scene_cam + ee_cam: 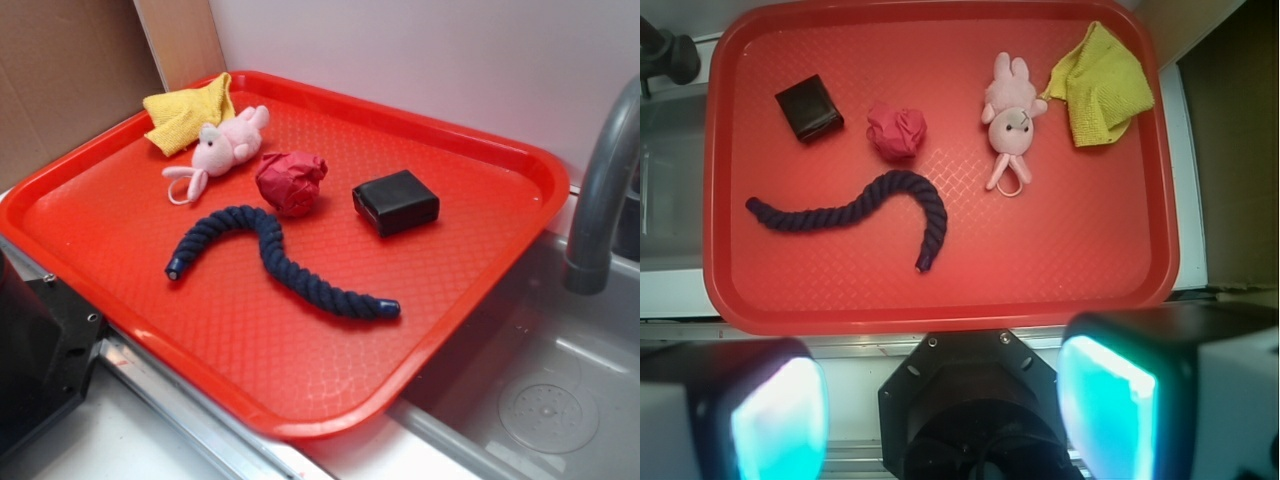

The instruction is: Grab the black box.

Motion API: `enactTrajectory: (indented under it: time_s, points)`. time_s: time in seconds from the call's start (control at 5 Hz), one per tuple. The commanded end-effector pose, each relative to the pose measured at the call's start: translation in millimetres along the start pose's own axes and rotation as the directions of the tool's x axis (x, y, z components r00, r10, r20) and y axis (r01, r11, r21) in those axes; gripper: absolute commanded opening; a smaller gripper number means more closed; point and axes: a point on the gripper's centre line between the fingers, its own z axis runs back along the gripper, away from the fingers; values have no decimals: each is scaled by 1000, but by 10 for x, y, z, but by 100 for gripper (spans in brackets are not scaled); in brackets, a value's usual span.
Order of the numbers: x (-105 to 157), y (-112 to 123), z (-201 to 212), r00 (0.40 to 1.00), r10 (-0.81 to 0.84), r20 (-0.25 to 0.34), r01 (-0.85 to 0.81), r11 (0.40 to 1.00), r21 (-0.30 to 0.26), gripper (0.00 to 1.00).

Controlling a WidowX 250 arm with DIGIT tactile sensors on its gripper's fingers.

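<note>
The black box (395,202) is small, flat and matte, and lies on the red tray (150,215) at its right side, next to a crumpled red paper ball (290,182). In the wrist view the box (809,108) sits at the upper left of the tray (1060,250). My gripper (940,410) is open and empty, its two teal-padded fingers (775,420) spread wide. It hangs high above the robot base, well back from the tray and far from the box. The gripper does not show in the exterior view.
A dark navy braided rope (280,262) curves across the tray's middle. A pink plush animal (225,148) and a yellow cloth (188,115) lie at the far left corner. A grey faucet (600,190) and a sink (540,400) are on the right. The black robot base (40,350) is at the lower left.
</note>
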Motion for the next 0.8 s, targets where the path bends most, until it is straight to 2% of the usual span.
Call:
enactTrajectory:
  time_s: [0.0,0.2,0.4,0.6]
  points:
    - [0,0,0,1000,0,0,0,1000,0,100]
    - [178,-63,-100,999,-45,24,46,998,-32,100]
    - [566,-158,-362,989,-142,51,145,988,-58,100]
    - [780,-351,-560,970,-231,79,238,967,-88,100]
